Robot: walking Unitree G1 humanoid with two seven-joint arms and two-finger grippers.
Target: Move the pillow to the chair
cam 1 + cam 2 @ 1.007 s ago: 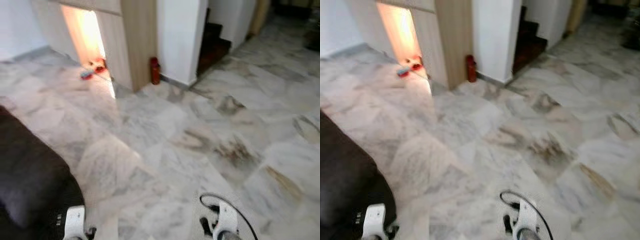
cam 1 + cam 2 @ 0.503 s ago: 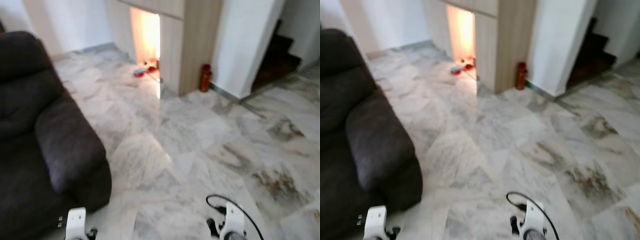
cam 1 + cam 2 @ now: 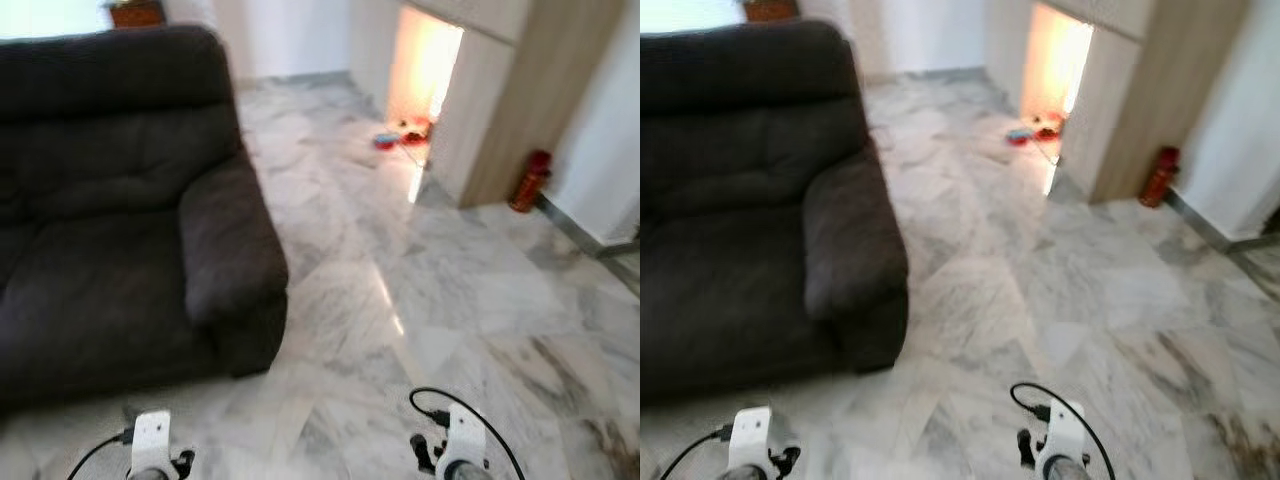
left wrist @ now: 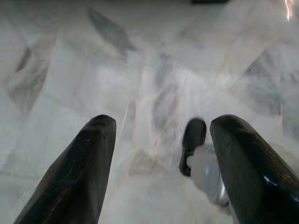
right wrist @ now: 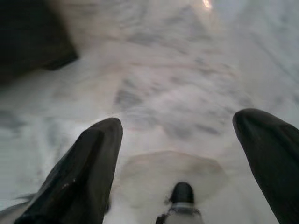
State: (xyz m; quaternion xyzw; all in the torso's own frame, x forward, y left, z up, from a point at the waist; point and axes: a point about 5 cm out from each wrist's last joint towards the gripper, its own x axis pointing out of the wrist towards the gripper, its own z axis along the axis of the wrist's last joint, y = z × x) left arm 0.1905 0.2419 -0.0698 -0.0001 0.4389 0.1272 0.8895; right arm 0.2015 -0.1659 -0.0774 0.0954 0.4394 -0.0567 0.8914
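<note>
Dark sofa (image 3: 120,220) stood on marble floor (image 3: 420,290) ahead of us. We saw no pillow anywhere. Left gripper (image 4: 161,163) and right gripper (image 5: 182,163) hung low, fingers spread apart, nothing held. Task seemed unstarted: we judged finding, lifting, carrying all remained.

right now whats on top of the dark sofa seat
Nothing lies on the dark sofa: its seat cushion and arm are bare, with no pillow there. The sofa's far left end is cut off by the frame, so that part cannot be checked.
</note>
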